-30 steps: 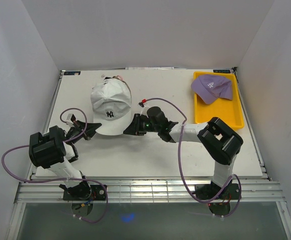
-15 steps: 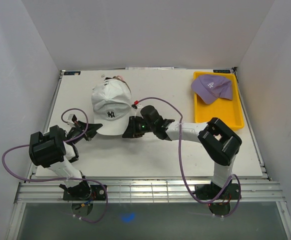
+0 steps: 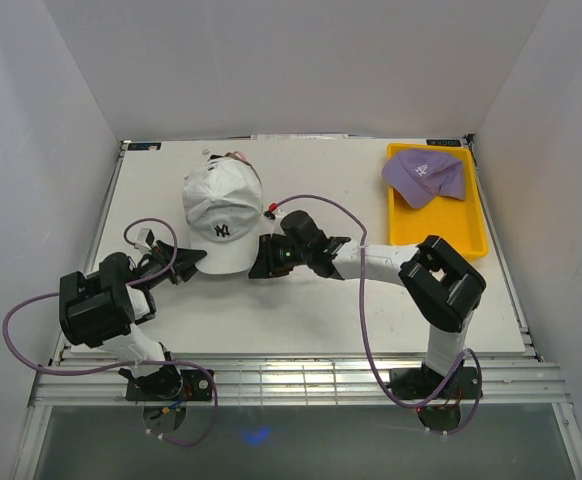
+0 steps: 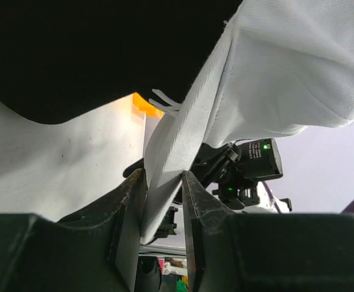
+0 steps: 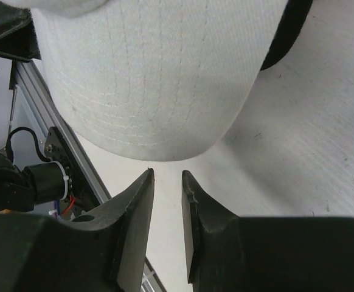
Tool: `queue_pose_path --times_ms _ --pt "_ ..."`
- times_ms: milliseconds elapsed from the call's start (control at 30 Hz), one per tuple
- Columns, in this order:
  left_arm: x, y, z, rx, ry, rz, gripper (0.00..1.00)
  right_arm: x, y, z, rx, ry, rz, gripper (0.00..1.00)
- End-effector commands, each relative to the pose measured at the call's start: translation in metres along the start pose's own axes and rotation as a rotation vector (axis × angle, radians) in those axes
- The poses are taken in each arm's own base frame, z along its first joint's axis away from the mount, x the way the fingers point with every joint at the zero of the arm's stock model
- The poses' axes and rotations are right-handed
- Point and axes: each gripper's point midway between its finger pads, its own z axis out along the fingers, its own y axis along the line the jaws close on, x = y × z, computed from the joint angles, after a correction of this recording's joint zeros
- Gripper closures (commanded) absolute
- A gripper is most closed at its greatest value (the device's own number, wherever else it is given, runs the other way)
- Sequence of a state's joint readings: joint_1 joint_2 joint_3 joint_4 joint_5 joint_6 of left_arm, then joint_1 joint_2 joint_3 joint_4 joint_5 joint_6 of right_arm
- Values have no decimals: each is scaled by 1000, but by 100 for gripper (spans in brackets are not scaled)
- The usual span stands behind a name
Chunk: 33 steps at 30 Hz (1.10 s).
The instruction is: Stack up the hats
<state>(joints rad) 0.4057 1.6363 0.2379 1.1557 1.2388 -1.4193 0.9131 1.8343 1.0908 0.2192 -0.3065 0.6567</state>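
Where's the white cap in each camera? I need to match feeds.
Top external: white cap, left of centre.
Left wrist: white cap upper right, its brim running down between the left claw's fingers.
Right wrist: white cap brim across the top.
Shared landmark: green light on the right arm, top and left wrist views.

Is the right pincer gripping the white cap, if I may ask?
No, the right pincer sits just short of the white cap's brim, nothing between its fingers.

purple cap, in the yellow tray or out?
In. The purple cap lies in the far end of the yellow tray; the tray's near end shows bare yellow.
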Motion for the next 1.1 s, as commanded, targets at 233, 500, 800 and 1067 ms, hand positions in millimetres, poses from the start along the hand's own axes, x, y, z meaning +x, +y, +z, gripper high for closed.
queue_pose_path --times_ms 233,500,800,1067 --pt "-10 9 -3 -83 -19 43 61 -41 44 -34 -35 -77 -116 66" --pt "-12 19 -3 -114 -21 43 62 -98 72 -85 -2 -153 -229 55" --pt "-16 17 -2 -118 -24 45 64 -249 82 -133 -55 -360 -291 46" --pt "-22 13 -1 -121 -31 56 64 -321 55 -104 -115 -425 -353 26"
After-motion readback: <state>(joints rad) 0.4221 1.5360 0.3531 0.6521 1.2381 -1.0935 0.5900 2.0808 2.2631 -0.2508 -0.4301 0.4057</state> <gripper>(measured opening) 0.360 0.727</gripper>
